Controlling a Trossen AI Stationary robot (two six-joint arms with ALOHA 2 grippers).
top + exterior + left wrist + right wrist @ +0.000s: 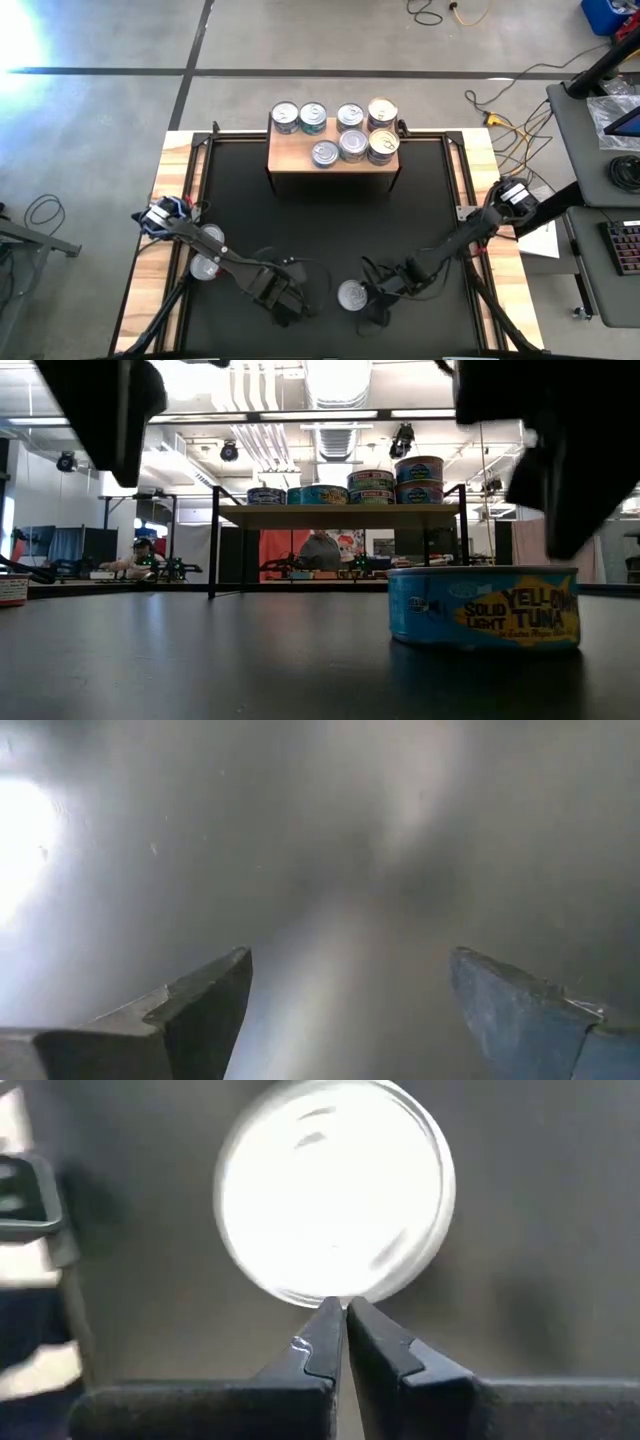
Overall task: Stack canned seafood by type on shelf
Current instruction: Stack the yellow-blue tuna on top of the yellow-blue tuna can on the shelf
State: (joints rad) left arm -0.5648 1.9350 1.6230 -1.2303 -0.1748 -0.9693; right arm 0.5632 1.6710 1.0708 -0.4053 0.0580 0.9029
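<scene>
A blue-labelled tuna tin [352,295] with a shiny top stands upright on the black mat [330,225], seen close in the low view [485,607]. My right gripper [340,1308] is shut, slanting down, with its tips at the tin's near rim [330,1295]. My left gripper [287,308] hangs open over bare mat to the tin's left, pointing down, nothing between its fingers [215,995]. The shelf [295,155] at the far edge carries several tins [340,132], some stacked in twos [420,480]. Another tin [205,266] stands under my left arm. My right gripper's shut tips show right at the tuna tin's near rim [322,1298] in the right wrist view. The low view shows the gripper above the tin's top [480,570]. I cannot tell whether they touch. The tin stands flat on the mat.
Wood strips [175,230] border the mat on both sides. Black frame bars [205,170] run beside the shelf. Beyond the table are desks, cables on the floor [510,120] and a person seated far back [140,555]. Bare mat lies between the shelf and my grippers.
</scene>
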